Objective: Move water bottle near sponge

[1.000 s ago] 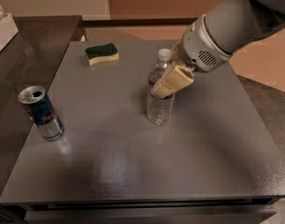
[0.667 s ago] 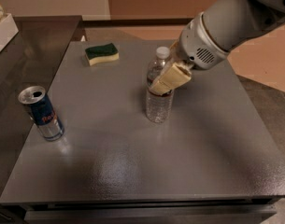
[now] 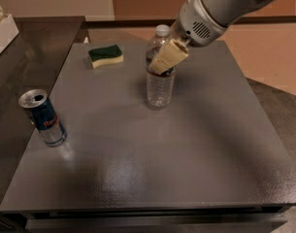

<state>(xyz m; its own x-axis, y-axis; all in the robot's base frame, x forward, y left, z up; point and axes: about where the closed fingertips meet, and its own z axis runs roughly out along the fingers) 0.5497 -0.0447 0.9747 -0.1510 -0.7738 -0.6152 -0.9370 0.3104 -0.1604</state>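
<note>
View from above and in front of a grey table (image 3: 196,144). The water bottle (image 3: 160,84) stands upright near the middle of the far half of the table. It is clear and ribbed, with a white cap (image 3: 162,30) and a dark label band around its upper body. The arm (image 3: 208,11), in a pale grey housing, enters from the upper right and slopes down to the left, ending at the gripper (image 3: 160,62), which sits at the height of the label band. The gripper pinches the water bottle. One tan finger (image 3: 170,56) lies slantwise across the front of the label, pressed against the plastic, and its partner is hidden behind the bottle. Whether the base of the bottle rests on the table or hangs just above it cannot be told.

The sponge (image 3: 106,56) lies flat near the far left of the table, with its dark green side up over pale yellow foam. It is to the left of the water bottle and a little farther back, and bare table shows between the two.

An opened blue-and-silver drink can (image 3: 43,119) stands upright near the left edge of the table, well apart from both the bottle and the sponge. A dark counter (image 3: 26,62) adjoins the table on the left and carries a white box (image 3: 3,34) at the edge of the view.
</note>
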